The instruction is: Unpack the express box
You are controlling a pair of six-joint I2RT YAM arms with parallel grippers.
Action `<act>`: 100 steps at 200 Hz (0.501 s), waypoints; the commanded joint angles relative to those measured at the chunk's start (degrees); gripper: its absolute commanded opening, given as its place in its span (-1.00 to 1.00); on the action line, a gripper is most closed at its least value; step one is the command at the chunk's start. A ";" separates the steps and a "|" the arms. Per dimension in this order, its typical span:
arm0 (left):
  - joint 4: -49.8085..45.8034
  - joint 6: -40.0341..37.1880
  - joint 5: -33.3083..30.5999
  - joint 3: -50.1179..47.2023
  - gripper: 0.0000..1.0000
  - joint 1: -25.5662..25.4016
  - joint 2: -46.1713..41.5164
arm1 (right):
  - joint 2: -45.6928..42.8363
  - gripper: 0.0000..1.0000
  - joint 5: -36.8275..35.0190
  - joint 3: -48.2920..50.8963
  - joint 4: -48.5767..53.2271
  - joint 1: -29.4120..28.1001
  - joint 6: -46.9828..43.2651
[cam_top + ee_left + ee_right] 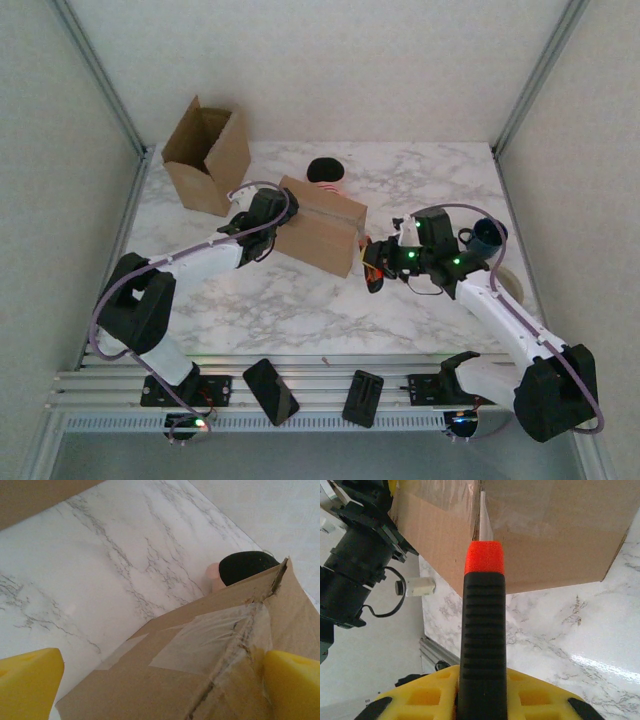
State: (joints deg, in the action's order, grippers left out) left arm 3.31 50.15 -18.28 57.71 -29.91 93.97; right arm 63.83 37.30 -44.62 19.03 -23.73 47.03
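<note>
Brown taped cardboard box point(320, 228) lying shut, nothing unpacked. Right gripper point(380, 262) clamping black-handled, orange-tipped cutter point(482, 630), aiming at seam. Left gripper point(268, 222) gaping wide, flanking box end. Cutting, opening and emptying likely all remaining.

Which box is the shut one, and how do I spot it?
On the white marble table, two brown cardboard boxes sit. The shut brown cardboard box lies flat near the middle. Unlike the open-topped brown cardboard box at the far left corner, its flaps are sealed with clear tape.
</note>
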 commanded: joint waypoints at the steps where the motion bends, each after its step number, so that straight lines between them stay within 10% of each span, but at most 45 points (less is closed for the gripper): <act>1: -14.50 -1.89 -0.96 -2.87 1.00 -0.06 5.34 | 0.06 -1.00 6.63 2.32 5.70 -3.71 1.69; 100: -14.51 -1.77 -0.79 -2.48 1.00 -0.06 6.00 | -5.48 -1.00 5.15 4.58 5.43 -6.69 6.93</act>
State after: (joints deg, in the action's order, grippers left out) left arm 2.72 49.56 -18.31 58.11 -29.91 93.97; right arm 59.81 35.81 -41.74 18.24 -27.90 51.99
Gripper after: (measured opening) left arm 0.997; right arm 0.207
